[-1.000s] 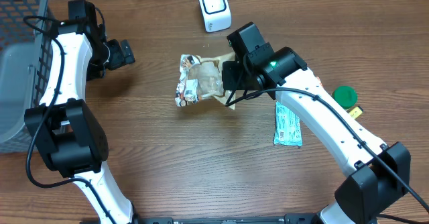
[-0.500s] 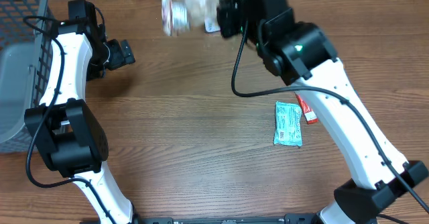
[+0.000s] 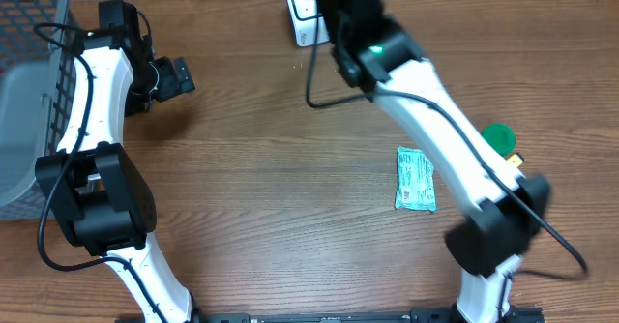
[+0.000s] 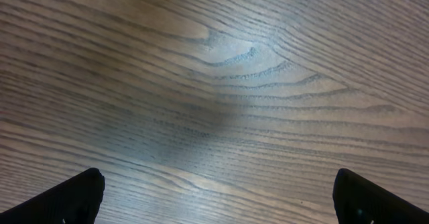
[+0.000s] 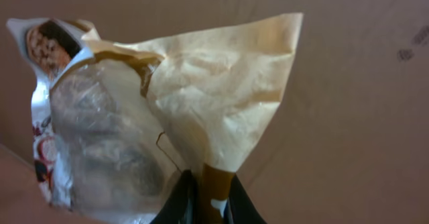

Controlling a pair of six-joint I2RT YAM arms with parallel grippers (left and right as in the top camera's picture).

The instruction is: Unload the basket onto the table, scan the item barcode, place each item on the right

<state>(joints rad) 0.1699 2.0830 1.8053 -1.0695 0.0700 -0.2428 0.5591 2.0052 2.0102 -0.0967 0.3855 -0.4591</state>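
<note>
Up by the white scanner (image 3: 298, 21), the right claw (image 5: 201, 200) now pinches the snack packet (image 5: 201, 110) by its edge, raised off the counter (image 3: 290, 168) a second ago, so scanning looks near; the left claw (image 3: 176, 76) waits spread.

The place looked like a robotics lab bench set up as a mock shop checkout. A white-and-black left robot arm (image 3: 92, 91) and a matching right robot arm (image 3: 435, 120) stood at a brown wood-grain table (image 3: 290, 226). A small white box-shaped barcode scanner (image 3: 302, 23) sat at the far edge and a grey mesh shopping basket (image 3: 24, 120) at the left. Retail goods were in view: a flat teal packet (image 3: 416, 180), a round green lid (image 3: 498, 136) and a crinkled clear-and-tan snack bag (image 5: 201, 96). Plain brown board (image 5: 362, 83) closed off the back.
</note>
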